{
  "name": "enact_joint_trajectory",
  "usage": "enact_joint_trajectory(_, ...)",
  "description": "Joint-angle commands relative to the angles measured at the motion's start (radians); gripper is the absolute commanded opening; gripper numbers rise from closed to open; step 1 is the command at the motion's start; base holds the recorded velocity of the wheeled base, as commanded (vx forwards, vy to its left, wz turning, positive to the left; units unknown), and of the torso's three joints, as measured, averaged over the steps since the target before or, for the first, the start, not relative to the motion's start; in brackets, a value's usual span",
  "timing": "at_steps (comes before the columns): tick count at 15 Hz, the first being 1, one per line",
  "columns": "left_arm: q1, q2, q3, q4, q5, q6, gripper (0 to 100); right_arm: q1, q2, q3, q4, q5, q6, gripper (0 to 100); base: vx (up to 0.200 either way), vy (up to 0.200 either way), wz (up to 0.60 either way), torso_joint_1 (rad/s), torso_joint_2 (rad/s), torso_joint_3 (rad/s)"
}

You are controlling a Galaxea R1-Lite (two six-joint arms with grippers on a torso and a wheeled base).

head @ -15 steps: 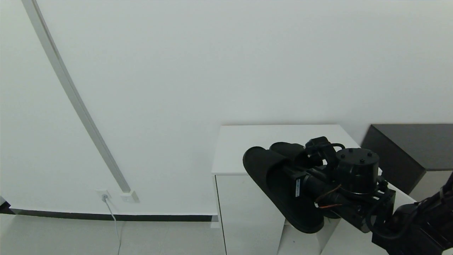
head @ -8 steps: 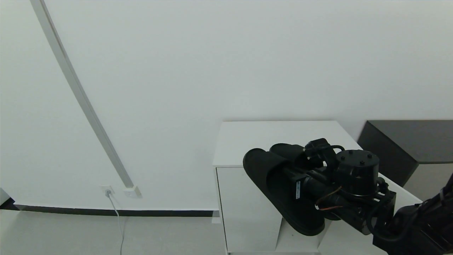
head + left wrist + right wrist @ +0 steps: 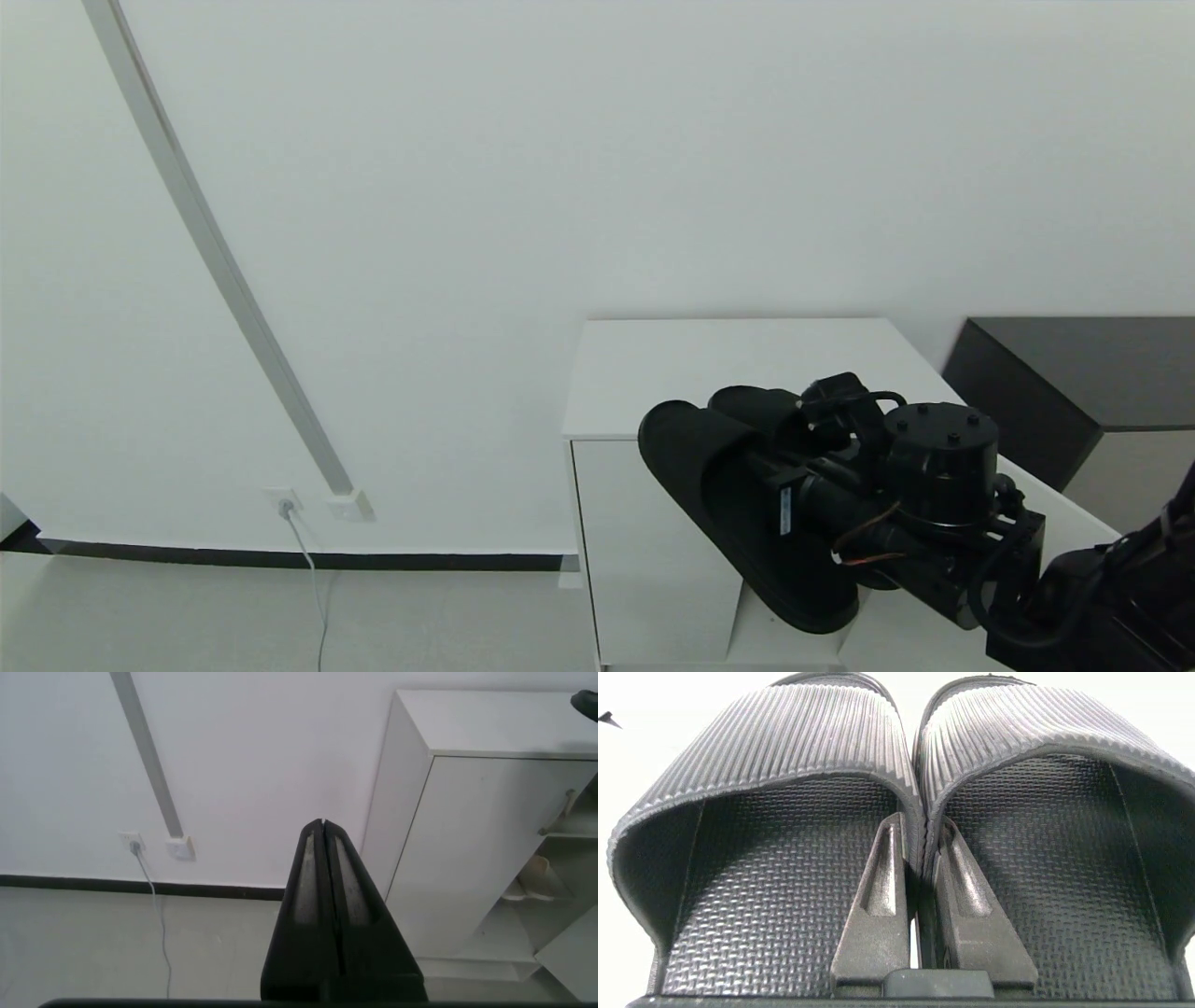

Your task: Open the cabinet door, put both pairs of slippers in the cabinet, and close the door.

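Note:
A pair of black slippers (image 3: 738, 495) hangs in front of the white cabinet (image 3: 728, 373), held side by side with toes tilted up. My right gripper (image 3: 761, 467) is shut on the slippers' two inner walls; the right wrist view shows its fingers (image 3: 878, 905) pinching the ribbed straps (image 3: 920, 793) together. In the left wrist view the cabinet (image 3: 467, 859) has its left door shut, with a handle (image 3: 563, 812), and its right side open onto shelves (image 3: 561, 891). My left gripper (image 3: 322, 831) hangs shut and empty, left of the cabinet above the floor.
A dark grey unit (image 3: 1074, 383) stands right of the cabinet. A white panel (image 3: 1064, 518) juts toward me beside the right arm. On the wall at left are a slanted strip (image 3: 215, 252) and a socket with cable (image 3: 285, 509); bare floor lies below.
The camera shifted, so the cabinet sits higher in the head view. My right gripper and the slippers dipped slightly and are still held.

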Motion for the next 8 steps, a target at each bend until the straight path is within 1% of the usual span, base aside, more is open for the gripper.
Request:
enact_joint_trajectory(1,0.001,0.002,0.0,0.0,0.0,0.0,0,0.0,0.001,-0.001,0.0,0.0,0.0,0,0.0,0.0,0.0,0.0,0.0,0.0)
enact_joint_trajectory(4,-0.001,0.002,0.0,0.0,0.0,0.0,0,0.0,0.004,-0.001,0.0,-0.003,-0.002,0,0.0,0.0,0.0,0.0,0.0,0.0)
enact_joint_trajectory(8,0.001,0.002,0.0,0.0,0.0,0.0,0,0.0,0.003,-0.001,0.0,-0.005,-0.002,0,0.0,-0.2,0.0,0.002,0.0,0.004)
